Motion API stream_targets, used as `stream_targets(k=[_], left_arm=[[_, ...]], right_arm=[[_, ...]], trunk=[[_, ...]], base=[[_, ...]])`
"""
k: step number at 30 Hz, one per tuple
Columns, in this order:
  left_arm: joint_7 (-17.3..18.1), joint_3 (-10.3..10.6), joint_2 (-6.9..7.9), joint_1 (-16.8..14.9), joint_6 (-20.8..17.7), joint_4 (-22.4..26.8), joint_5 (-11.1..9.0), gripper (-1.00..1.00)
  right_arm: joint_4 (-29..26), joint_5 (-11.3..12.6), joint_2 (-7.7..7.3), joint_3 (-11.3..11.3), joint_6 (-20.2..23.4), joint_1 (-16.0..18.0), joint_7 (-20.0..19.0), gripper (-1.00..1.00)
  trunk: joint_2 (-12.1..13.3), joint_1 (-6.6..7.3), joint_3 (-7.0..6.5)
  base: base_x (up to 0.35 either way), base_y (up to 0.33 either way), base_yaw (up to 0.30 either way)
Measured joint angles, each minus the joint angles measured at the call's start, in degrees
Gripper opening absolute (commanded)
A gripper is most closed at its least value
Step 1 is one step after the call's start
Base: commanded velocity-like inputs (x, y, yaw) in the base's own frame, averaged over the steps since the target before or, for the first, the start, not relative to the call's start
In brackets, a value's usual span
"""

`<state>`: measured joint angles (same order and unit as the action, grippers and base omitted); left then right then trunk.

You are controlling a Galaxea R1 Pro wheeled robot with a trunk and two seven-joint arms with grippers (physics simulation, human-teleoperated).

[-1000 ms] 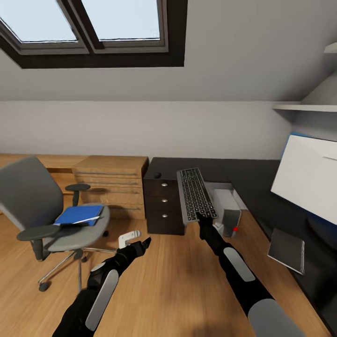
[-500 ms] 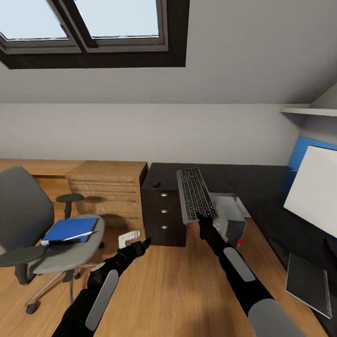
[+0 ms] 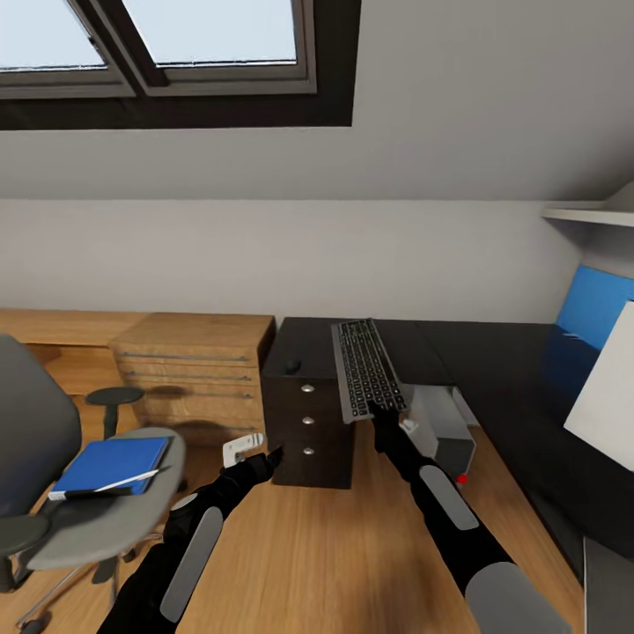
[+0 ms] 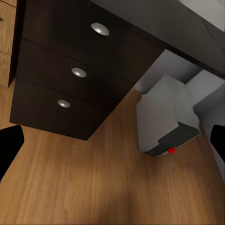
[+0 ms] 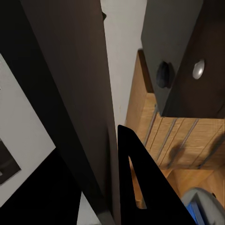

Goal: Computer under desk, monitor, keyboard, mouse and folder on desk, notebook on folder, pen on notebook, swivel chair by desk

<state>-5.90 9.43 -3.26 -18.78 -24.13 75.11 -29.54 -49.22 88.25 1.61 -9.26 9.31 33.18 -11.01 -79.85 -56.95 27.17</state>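
- Right tool (image 3: pixel 380 414): at centre frame of the head view, pinching the near end of the keyboard (image 3: pixel 365 367), which is held in the air above the desk's edge, long axis running away from the camera. In the right wrist view one black finger (image 5: pixel 140 187) lies against the keyboard's dark underside (image 5: pixel 70 93).
- Left tool (image 3: pixel 264 462): lower centre-left of the head view, over the wood-plank floor (image 3: pixel 335 546), holding nothing. In the left wrist view its two fingertips (image 4: pixel 9 145) stand at opposite frame edges, spread wide.
- Desk (image 3: pixel 493 370): glossy black top running from centre to the right edge of the head view; a black three-drawer unit (image 3: pixel 308 431) sits under its left end.
- Mouse (image 3: pixel 291 365): small dark shape on the desk top above the drawers, just left of the keyboard.
- Computer (image 3: pixel 440 423): light-grey tower on the floor under the desk, right of the drawer unit, red dot on its front; also seen in the left wrist view (image 4: pixel 166 117).
- Monitor (image 3: pixel 608 379): white back at the right edge of the head view, cut off by the frame.
- Swivel chair (image 3: pixel 53 475): lower left of the head view, well apart from the desk.
- Folder (image 3: pixel 110 464): bright blue, flat on the chair seat, with a thin white pen (image 3: pixel 114 484) lying along its near edge.
- Oak drawer unit (image 3: pixel 198 370): against the wall, left of the desk.
- Skylight (image 3: pixel 176 53): upper left of the head view.
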Motion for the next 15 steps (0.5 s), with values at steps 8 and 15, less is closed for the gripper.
stream_targets(k=[8, 15], left_arm=[[0.0, 0.0, 0.06, 0.0, -0.01, 0.34, -0.08, 1.0], [0.0, -0.01, 0.12, 0.0, -0.1, 0.49, -0.09, 1.0]], right_arm=[[2.89, 0.04, 0.42, -3.72, -0.02, 0.0, 5.12, -1.0], [3.06, 0.13, 0.76, -4.18, -0.27, 0.0, 8.61, -1.0]], trunk=[[1.22, 0.64, -0.54], [1.22, 0.66, -0.54]], base=[[0.234, 0.0, 0.0], [0.223, 0.186, 0.0]])
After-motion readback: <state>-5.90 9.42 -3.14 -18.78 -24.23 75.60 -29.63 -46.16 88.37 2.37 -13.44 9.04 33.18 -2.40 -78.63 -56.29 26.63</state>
